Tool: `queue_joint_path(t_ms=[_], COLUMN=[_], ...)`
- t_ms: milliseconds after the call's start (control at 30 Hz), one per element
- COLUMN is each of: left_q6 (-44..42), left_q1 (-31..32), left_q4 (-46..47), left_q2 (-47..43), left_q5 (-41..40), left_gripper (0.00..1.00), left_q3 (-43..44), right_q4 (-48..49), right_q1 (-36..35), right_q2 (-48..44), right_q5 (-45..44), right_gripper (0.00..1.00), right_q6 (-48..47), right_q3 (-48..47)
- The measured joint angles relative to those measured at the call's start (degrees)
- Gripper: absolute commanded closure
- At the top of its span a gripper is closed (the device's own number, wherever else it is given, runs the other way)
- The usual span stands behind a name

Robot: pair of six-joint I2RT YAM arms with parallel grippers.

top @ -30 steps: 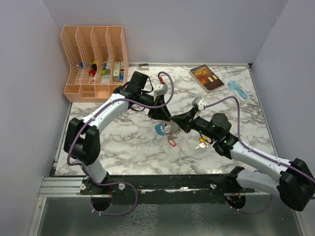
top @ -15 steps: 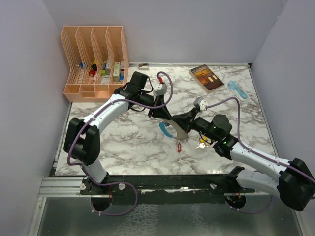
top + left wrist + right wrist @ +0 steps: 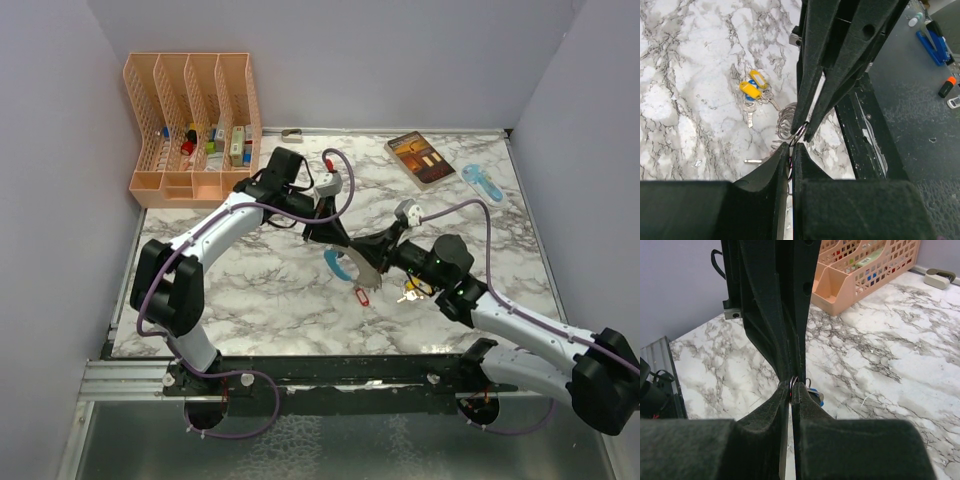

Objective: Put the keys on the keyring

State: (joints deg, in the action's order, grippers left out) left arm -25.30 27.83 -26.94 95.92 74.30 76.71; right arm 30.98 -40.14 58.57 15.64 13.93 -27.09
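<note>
Gripping keyring [image 3: 800, 132] by thin ring with left end effector [image 3: 338, 240] and right end effector [image 3: 358, 250], both pinched narrow, tip to tip over desk [image 3: 250, 290], blue piece [image 3: 331, 262] and red tag [image 3: 362, 298] below.

keys [image 3: 408, 292] on table [image 3: 250, 290], right of keyring [image 3: 338, 263]

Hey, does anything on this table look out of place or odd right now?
Yes: the left end effector and right end effector both pinch the keyring at almost one spot, tip to tip, above the table. Yellow-tagged keys lie loose on the marble, not on the ring.
</note>
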Motion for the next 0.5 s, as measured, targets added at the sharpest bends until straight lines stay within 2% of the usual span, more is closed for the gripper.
queue_joint_path(t_ms=[233,333,500], left_q6=[-4.7,-7.4,-11.3], left_q1=[0.0,-0.1,-0.1], left_q4=[-6.7,-10.4,-14.8], left_q2=[0.0,0.0,0.0], left_q5=[-5.7,-8.9,-12.0], left_gripper=[1.0,1.0,1.0], left_q3=[2.8,4.4,6.6], right_q4=[-6.0,-9.1,-14.3], right_q1=[0.0,0.0,0.0], right_q2=[-5.1,-6.0,-4.9], right_q5=[-1.2,-1.5,-1.4], right_gripper=[0.72,0.72,0.76], right_q6=[-0.7,-1.7,-3.8], right_q3=[-0.7,-2.8,-6.7])
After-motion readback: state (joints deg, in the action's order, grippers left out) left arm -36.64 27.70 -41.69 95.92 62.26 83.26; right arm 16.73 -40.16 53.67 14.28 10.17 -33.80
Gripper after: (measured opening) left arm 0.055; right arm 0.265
